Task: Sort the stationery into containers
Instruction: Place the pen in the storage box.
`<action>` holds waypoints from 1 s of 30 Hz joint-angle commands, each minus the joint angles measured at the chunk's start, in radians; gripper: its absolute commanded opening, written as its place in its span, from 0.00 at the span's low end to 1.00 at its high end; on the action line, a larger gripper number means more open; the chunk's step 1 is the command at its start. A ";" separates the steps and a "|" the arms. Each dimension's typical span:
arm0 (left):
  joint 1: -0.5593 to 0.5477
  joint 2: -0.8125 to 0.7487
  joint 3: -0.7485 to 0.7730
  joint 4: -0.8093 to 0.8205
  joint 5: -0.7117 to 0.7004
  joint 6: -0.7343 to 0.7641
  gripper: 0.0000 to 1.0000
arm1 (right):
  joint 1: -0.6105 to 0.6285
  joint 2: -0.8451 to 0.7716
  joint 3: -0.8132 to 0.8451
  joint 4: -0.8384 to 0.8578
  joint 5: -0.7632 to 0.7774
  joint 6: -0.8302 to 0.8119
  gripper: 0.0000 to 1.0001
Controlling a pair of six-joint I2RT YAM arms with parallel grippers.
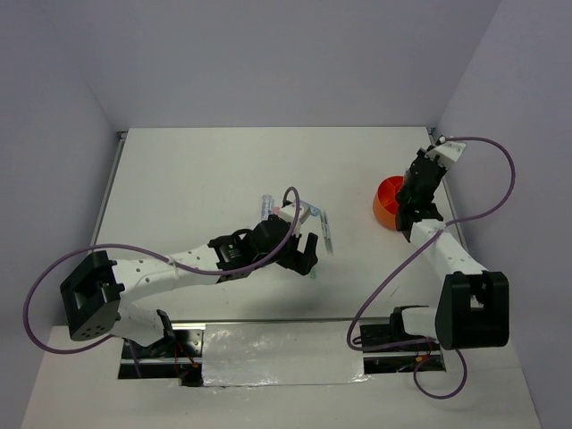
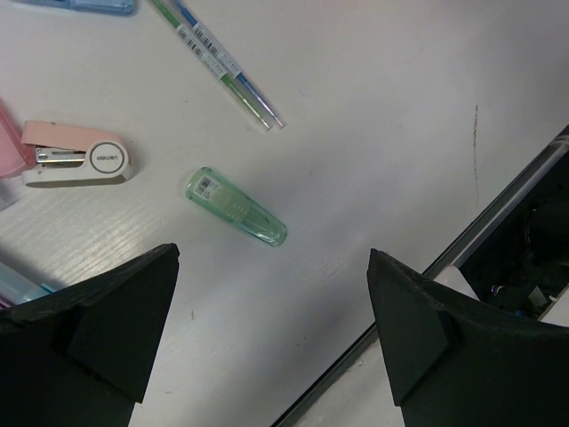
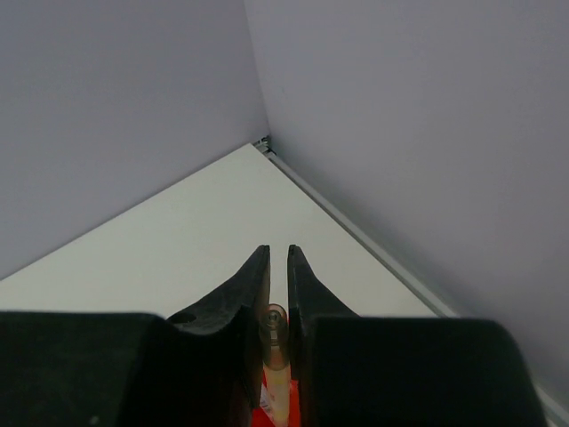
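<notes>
Left gripper (image 2: pixel 271 258) gapes over a green tube (image 2: pixel 236 207) beside the stapler (image 2: pixel 78 158), probably light and slick; pinch mid-body. Right gripper (image 3: pixel 276 253) clamps a pen (image 3: pixel 275 356).

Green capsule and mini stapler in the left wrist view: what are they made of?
Green capsule: apparently translucent tinted plastic, glossy; ribs inside show through the shell, and a barcode label sits at one end. Mini stapler: opaque pink-and-white shell, likely moulded plastic, smooth satin look; the silvery strip between the halves is probably metal.
</notes>
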 commanded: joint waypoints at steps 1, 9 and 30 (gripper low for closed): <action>0.003 -0.020 -0.010 0.079 0.037 0.030 0.99 | -0.015 0.023 0.042 0.099 -0.017 0.007 0.00; 0.005 0.027 0.039 0.079 0.031 0.007 0.99 | -0.015 0.089 0.064 0.041 -0.023 0.056 0.05; 0.059 0.644 0.671 -0.400 -0.257 -0.289 0.84 | 0.096 -0.158 0.331 -0.747 -0.339 0.321 0.92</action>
